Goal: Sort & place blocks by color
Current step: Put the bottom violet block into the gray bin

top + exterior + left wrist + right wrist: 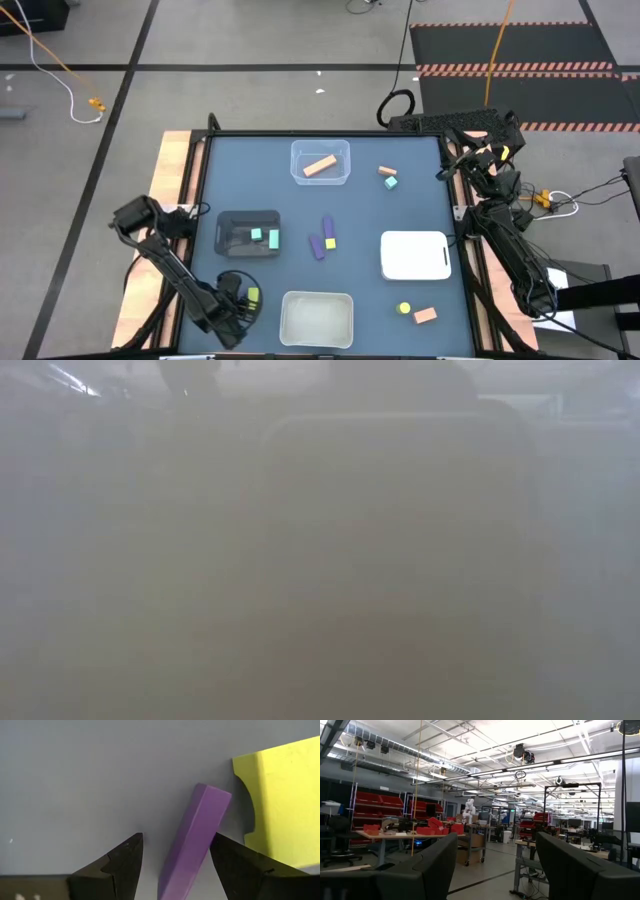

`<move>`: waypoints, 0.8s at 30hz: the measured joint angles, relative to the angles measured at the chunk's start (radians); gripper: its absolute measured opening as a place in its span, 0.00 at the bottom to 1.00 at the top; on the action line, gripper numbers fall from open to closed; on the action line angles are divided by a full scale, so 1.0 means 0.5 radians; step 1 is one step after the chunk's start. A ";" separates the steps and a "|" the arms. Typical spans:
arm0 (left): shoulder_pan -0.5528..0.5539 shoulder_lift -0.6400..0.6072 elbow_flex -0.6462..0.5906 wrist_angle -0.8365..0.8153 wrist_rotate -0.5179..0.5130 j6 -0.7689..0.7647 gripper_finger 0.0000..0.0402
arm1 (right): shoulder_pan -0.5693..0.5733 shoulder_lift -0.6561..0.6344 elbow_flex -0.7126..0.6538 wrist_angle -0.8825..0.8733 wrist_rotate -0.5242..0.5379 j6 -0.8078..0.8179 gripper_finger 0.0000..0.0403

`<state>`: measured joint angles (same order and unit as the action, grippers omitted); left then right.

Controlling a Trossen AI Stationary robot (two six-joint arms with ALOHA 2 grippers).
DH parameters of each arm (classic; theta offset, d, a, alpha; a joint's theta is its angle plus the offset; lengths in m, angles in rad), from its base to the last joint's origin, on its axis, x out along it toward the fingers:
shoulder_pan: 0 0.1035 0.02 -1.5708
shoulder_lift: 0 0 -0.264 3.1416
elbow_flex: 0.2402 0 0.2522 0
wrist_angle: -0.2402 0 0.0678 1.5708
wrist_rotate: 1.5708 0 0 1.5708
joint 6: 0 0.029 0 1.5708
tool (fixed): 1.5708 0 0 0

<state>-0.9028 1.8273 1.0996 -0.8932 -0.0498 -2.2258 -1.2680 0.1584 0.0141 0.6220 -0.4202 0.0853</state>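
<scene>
The left tool (pixel 175 865) is low over the near left corner of the dark blue surface (pixel 230 180), its two dark fingers (pixel 117 865) spread wide with a long purple bar (pixel 192 840) lying between them; the bar rests on the surface and neither finger visibly presses it, so it is straddled, not yet held; just beside it lies a yellow-green notched block (pixel 280 805), close to one finger. The step in hand appears to be the pick of this purple bar.

The next move calls for closing squarely on the bar's long sides without nudging the yellow-green neighbour, then lifting and carrying it toward wherever purple is gathered; two more purple pieces (pixel 323 238) lie loose at mid-surface. Sorting is only partly begun: an orange bar (pixel 320 166) sits in the clear square tub (pixel 300 172) at the far side, two teal pieces (pixel 264 237) sit in the black tray (pixel 240 219), and the white lidded box (pixel 415 255) and the near clear tub (pixel 316 318) hold nothing visible.

The right tool (pixel 495 865) is parked off the surface's right edge, fingers apart and empty, facing the room.
</scene>
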 joint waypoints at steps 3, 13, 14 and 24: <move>0.001 0.018 0.006 0.002 0.003 -0.002 0.57 | 0.000 0.000 0.000 0.000 0.000 0.000 0.65; 0.013 0.022 0.005 0.009 -0.014 0.102 0.32 | 0.000 0.000 0.000 0.001 0.000 0.000 0.65; 0.013 0.022 0.005 0.008 -0.014 0.103 0.27 | 0.000 0.000 0.000 0.001 0.000 0.000 0.65; 0.058 -0.111 0.036 -0.125 -0.007 0.187 0.14 | 0.000 0.000 0.000 0.001 0.000 0.001 0.65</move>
<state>-0.8736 1.7717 1.1176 -0.9560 -0.0531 -2.1321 -1.2679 0.1584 0.0143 0.6224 -0.4202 0.0856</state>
